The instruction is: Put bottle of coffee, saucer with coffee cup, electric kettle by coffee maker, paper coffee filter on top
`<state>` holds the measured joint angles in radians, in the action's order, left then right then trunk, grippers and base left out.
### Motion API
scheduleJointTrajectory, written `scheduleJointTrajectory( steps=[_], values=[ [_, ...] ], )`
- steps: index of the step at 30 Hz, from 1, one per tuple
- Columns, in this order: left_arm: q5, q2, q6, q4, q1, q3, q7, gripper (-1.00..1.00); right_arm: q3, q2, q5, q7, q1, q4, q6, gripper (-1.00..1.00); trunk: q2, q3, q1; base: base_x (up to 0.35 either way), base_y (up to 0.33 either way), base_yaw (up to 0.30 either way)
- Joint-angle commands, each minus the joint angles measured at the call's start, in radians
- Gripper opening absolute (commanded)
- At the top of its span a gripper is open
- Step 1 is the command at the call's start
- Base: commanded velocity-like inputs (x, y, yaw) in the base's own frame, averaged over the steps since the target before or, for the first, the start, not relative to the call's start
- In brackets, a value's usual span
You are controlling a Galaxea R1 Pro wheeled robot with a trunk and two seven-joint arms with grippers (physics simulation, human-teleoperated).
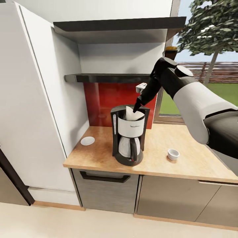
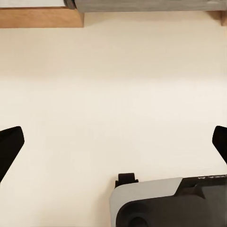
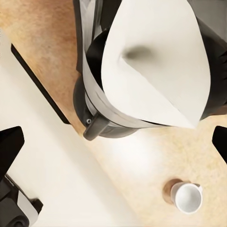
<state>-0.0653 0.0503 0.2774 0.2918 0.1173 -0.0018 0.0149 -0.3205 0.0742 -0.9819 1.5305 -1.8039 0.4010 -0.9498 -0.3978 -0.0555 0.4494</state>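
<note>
Head view: right gripper (image 1: 137,107) fingers at the paper coffee filter (image 1: 134,115) atop the coffee maker (image 1: 129,138), grip unclear; seat it squarely, withdraw straight up; left gripper (image 2: 113,142) fingers spread, empty.

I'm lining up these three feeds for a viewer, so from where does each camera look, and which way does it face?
Head view: high on the robot, facing forward and down at the kitchen countertop; the right arm reaches to the coffee maker.
Left wrist view: on the left arm, facing down at pale floor; open left claw tips show.
Right wrist view: above the coffee maker, facing down; open right claw tips show.
Shared by head and right wrist: the paper coffee filter and coffee cup.
</note>
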Motion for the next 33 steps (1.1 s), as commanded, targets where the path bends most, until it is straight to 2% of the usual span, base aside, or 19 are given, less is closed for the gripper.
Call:
scheduleJointTrajectory(
  steps=[1,10,13,20,25,27,31,33],
  values=[
    [-0.007,0.000,0.003,0.000,0.001,0.000,0.000,1.00,-0.001,0.001,-0.008,0.010,-0.001,0.002,-0.010,1.00,-0.002,-0.002,0.001,0.000,0.000,-0.003],
    [-0.007,0.000,0.003,-0.002,0.001,0.000,0.001,1.00,0.001,-0.006,-0.009,0.009,0.000,-0.001,-0.011,1.00,-0.002,-0.002,0.001,0.000,0.000,0.000],
    [-0.007,0.000,0.003,-0.002,0.001,0.000,0.002,1.00,0.001,-0.021,-0.009,0.009,0.001,-0.002,-0.010,1.00,-0.002,-0.002,0.001,0.000,0.000,0.000],
    [-0.008,0.000,0.003,-0.003,0.004,0.000,0.003,1.00,0.003,-0.089,-0.004,0.002,0.016,-0.001,0.004,1.00,-0.002,-0.002,0.001,0.000,0.000,0.000],
    [-0.008,0.000,0.005,-0.004,0.006,0.000,0.003,1.00,0.007,-0.151,-0.002,0.001,0.022,-0.001,0.077,1.00,-0.002,-0.002,0.001,0.000,0.000,0.000],
    [-0.008,0.000,0.005,-0.004,0.006,0.000,0.003,1.00,0.013,-0.165,-0.002,0.001,0.023,-0.001,0.093,1.00,-0.002,-0.002,0.001,0.000,0.000,0.000],
    [-0.008,0.000,0.005,-0.004,0.007,0.000,0.004,1.00,0.058,-0.207,-0.002,0.000,0.025,-0.003,0.130,1.00,-0.002,-0.002,0.001,0.000,0.000,0.000],
    [-0.008,0.000,0.005,-0.005,0.007,0.000,0.004,1.00,0.098,-0.237,-0.001,0.000,0.028,-0.004,0.159,1.00,-0.002,-0.002,0.001,0.000,0.000,0.000]
  ],
)
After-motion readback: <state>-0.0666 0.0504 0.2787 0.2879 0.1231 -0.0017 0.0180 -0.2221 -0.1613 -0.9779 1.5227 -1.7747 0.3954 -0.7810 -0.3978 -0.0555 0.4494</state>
